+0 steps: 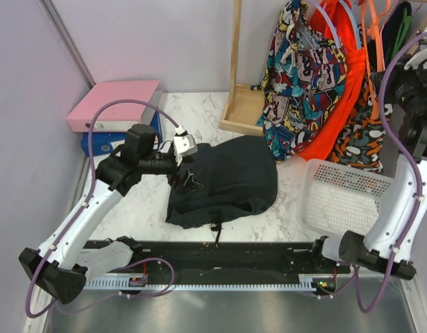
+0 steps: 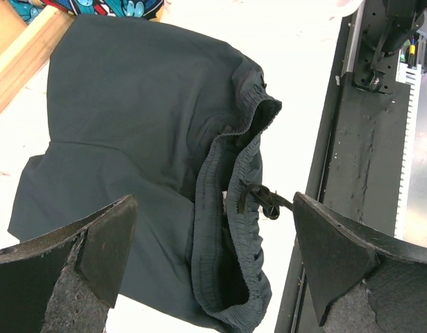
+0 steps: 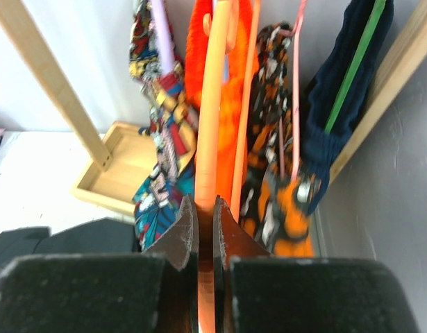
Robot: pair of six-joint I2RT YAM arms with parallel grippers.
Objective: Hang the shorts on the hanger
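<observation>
White marble-patterned tabletop (image 1: 289, 222) is bounded by pale lavender walls (image 1: 164, 41). At the far left corner a pink binder (image 1: 116, 104) is stacked on a blue box (image 1: 95, 142). A wooden rack (image 1: 235, 48) is stood at the back, and from it a comic-print garment (image 1: 303, 69) and a bright orange garment (image 1: 341, 90) are hung, both reaching down to the table. A white perforated basket (image 1: 345, 198) is set at the right, and a black rail (image 1: 213, 253) is laid along the near edge.

The shorts (image 1: 230, 177) are spread in a crumpled heap at the middle of the table, well apart from the rack's hangers. The elastic waistband (image 2: 230, 208) is turned towards the rail, and the drawstring (image 2: 265, 201) is seen dangling from it. The left gripper (image 2: 213, 208) is held over the shorts' left side with its jaws spread wide and nothing between them.

The right gripper (image 3: 205, 215) is raised at the rack, clamped on a bar of the hanger (image 3: 212, 125). The hanger is crowded by clothing on both sides. Just to its right a pink hanger (image 3: 295, 104) is hung, and farther right a green hanger (image 3: 352, 83) is carried over a dark blue garment (image 3: 345, 132). The comic print is too small for any lettering to be read.
</observation>
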